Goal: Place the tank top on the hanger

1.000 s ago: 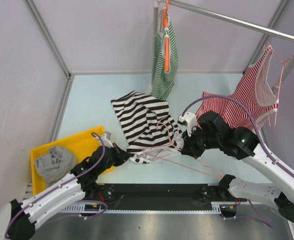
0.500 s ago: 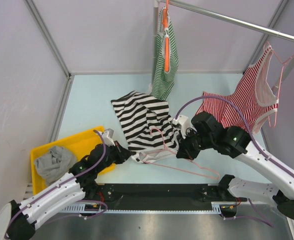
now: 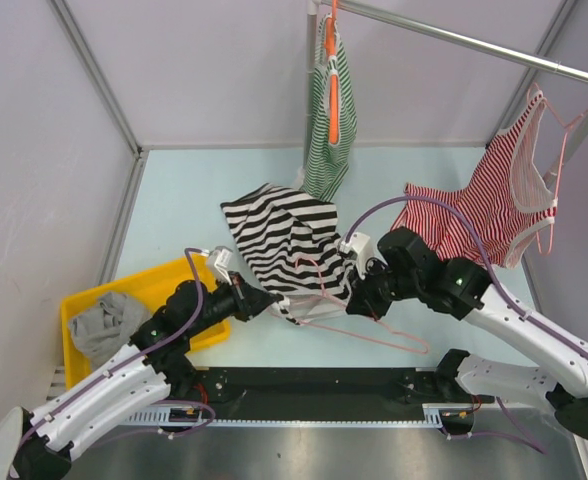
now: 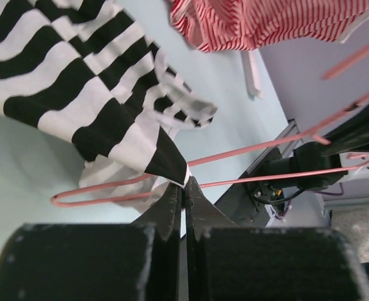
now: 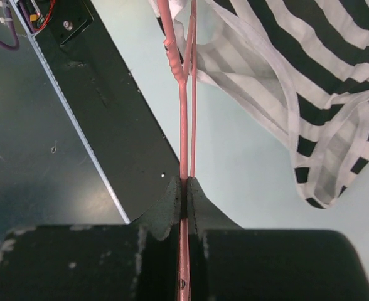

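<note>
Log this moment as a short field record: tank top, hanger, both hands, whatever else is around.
tank top: black and white stripes, crumpled on the table
hanger: pale pink wire, low beside the top's lower edge
left hand: shut on the tank top's edge
right hand: shut on the hanger wire
rail: green-striped top, red-striped top hanging
yellow bin: grey cloth inside

The left arm [image 3: 104, 385] and right arm [image 3: 534, 335] are built of white moulded lower links and black upper joint housings, and a white block [image 3: 221, 262] is mounted at each wrist. A purple cable [image 3: 189, 300] is looped along each arm. The fingers [image 4: 169, 210] are matt black, finely speckled with pale wear.
</note>
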Controlling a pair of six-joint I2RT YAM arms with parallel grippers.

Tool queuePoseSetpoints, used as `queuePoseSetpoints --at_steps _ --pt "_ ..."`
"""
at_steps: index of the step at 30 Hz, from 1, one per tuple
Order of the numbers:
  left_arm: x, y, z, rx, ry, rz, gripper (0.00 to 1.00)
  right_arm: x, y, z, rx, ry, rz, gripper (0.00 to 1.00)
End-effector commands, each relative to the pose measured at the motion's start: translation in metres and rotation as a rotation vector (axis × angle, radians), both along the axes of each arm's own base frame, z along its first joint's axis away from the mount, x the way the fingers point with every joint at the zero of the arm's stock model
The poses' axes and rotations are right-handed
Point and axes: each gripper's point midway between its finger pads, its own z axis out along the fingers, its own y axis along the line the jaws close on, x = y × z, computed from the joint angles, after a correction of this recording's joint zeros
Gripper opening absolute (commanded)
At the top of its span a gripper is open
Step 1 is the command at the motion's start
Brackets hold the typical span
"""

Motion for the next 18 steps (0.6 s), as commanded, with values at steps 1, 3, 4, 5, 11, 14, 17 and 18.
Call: queuePoseSetpoints --at_steps 1,3,4,5,11,14,17,18 --pt "0.004 -0.005 0.045 -0.064 -0.139 -0.038 0.0 0.003 0.009 0.02 0.101 -0.098 0.038 0.0" --pt "0.009 -0.001 0.04 -0.055 -0.142 -0.024 0.0 0.001 0.009 0.025 0.124 -0.109 0.049 0.0" --pt "0.009 0.001 0.033 -0.049 -0.134 -0.025 0.0 -0.001 0.008 0.029 0.139 -0.116 0.053 0.0" --pt "0.014 0.006 0.028 -0.046 -0.125 0.0 0.0 -0.003 0.007 0.031 0.147 -0.118 0.058 0.0" --pt "0.02 0.016 0.006 -0.071 -0.066 0.016 0.15 -0.011 0.002 0.055 0.239 -0.171 0.076 0.0" --pt "0.023 0.016 0.008 -0.061 -0.065 0.015 0.6 -0.017 0.004 0.057 0.259 -0.149 0.107 0.0" --pt "0.025 0.016 0.016 -0.037 -0.098 0.009 0.94 -0.015 0.006 0.055 0.263 -0.14 0.111 0.0" --pt "0.026 0.017 0.021 -0.033 -0.116 0.007 0.97 -0.014 0.006 0.055 0.263 -0.14 0.108 0.0"
